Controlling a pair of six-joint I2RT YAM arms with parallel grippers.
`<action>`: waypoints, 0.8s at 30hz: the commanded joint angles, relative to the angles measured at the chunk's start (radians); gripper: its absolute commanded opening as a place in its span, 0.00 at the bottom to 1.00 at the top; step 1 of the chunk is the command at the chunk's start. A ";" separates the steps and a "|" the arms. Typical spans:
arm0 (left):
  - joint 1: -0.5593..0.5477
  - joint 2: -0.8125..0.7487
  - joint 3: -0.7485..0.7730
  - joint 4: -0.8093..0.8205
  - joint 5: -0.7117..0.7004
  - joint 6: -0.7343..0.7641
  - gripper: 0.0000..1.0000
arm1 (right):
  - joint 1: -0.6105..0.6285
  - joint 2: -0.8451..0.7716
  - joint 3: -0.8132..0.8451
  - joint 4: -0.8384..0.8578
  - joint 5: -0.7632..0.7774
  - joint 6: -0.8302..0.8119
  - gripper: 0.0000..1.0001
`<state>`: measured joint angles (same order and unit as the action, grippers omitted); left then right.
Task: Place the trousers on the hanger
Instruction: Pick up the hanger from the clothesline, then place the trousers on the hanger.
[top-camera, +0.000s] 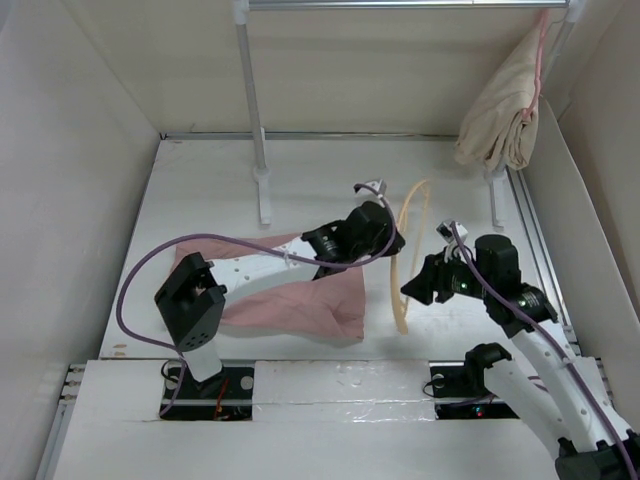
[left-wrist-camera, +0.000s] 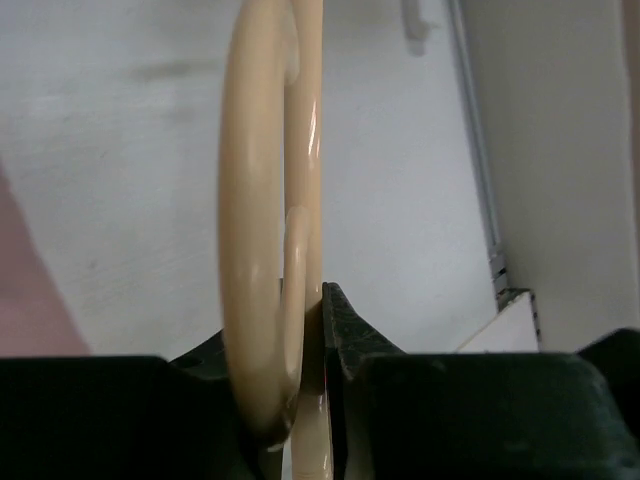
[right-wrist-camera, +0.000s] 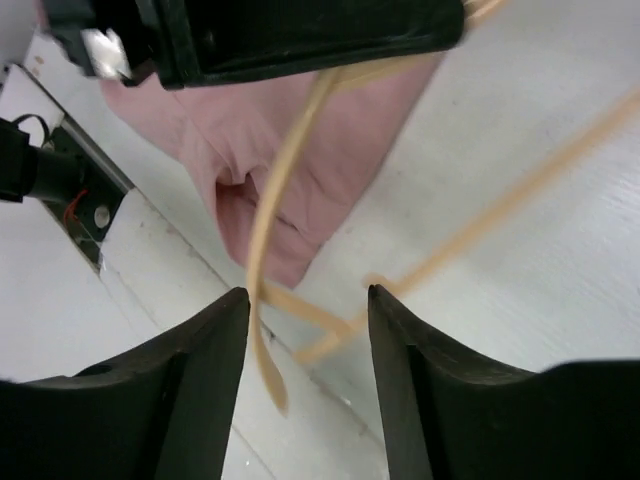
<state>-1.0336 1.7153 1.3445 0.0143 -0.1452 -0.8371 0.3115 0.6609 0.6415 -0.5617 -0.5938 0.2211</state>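
Seemingly tight, the left gripper (top-camera: 393, 243) pinches the pale cream curved hanger (top-camera: 413, 212) beside dusty-pink cloth trousers (top-camera: 300, 305); the right gripper (right-wrist-camera: 308, 310) gapes wide.

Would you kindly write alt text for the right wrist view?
The right gripper is open, its fingers either side of the lower end of a cream hanger. Beyond, pink trousers lie on the white table, and the left gripper meets the hanger at the top.

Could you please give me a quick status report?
Copy: left gripper shut on hanger; right gripper open beside it; trousers on table under left arm, not yet hung.
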 joint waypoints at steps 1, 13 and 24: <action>-0.026 -0.120 -0.150 0.070 -0.050 -0.060 0.00 | -0.011 -0.053 0.114 -0.154 0.063 -0.084 0.58; -0.069 -0.209 -0.401 0.185 -0.195 -0.200 0.00 | -0.012 0.072 -0.114 0.270 -0.040 0.038 0.08; -0.088 -0.177 -0.459 0.136 -0.324 -0.252 0.00 | 0.161 0.382 -0.132 0.629 0.026 0.081 0.22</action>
<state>-1.1172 1.5650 0.9142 0.1326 -0.4122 -1.0546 0.4423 1.0023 0.5003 -0.1413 -0.5957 0.2806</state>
